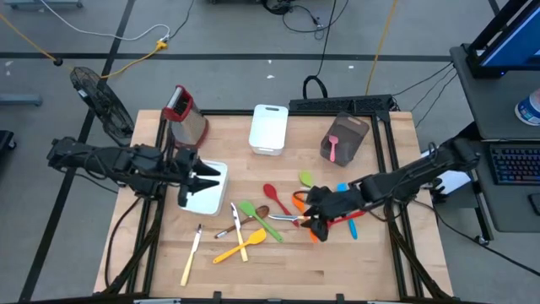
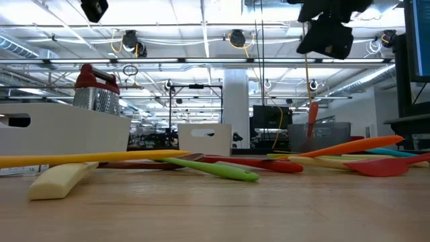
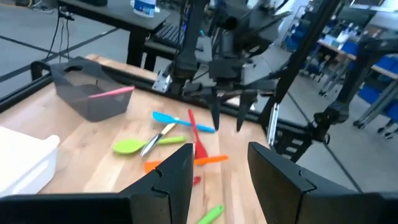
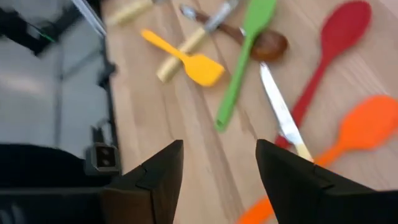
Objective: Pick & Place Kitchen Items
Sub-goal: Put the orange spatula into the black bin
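Observation:
Several kitchen items lie loose on the wooden table: a red spoon (image 1: 272, 196), a green spatula (image 1: 257, 215), a yellow spatula (image 1: 240, 247), a cream knife (image 1: 191, 253), an orange spoon (image 4: 360, 127) and a blue spatula (image 3: 174, 119). A pink spatula (image 1: 333, 150) rests in the grey bin (image 1: 350, 131). My right gripper (image 1: 314, 215) hangs open above the orange and red utensils, slanting down, with nothing between its fingers (image 4: 155, 174). My left gripper (image 1: 202, 177) is open and empty, held about level above the white tray (image 1: 211, 198).
A metal box grater with a red top (image 1: 181, 114) stands at the far left. A white bin (image 1: 268, 128) sits at the far middle. A green spoon (image 1: 305, 178) lies near the grey bin. Bare wood stretches along the table's near edge.

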You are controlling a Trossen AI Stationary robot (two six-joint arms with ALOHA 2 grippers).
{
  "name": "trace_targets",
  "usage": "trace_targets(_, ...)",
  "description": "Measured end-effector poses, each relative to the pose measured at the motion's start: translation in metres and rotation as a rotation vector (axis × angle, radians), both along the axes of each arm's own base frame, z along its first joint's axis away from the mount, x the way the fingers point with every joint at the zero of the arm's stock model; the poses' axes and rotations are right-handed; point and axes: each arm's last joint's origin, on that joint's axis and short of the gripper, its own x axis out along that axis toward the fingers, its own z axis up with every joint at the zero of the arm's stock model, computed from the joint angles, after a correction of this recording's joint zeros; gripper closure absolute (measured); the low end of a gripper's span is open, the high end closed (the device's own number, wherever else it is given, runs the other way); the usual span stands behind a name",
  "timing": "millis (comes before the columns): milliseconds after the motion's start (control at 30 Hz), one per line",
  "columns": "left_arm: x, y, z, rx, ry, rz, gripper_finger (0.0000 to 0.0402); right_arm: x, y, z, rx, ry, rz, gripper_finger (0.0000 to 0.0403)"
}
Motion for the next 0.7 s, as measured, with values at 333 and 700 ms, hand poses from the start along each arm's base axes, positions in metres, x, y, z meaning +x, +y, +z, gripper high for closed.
trace_targets(333,-0.006,0.002,-0.003,0.023,0.038,0.013,0.0245,0.019,0.01,-0.023,0.024,0.239,-0.033,0.015)
trace_targets(700,-0.007,0.002,-0.007,0.037,0.081,0.013,0.0245,0.021,0.003,-0.035,0.057,0.347,-0.081,0.0106)
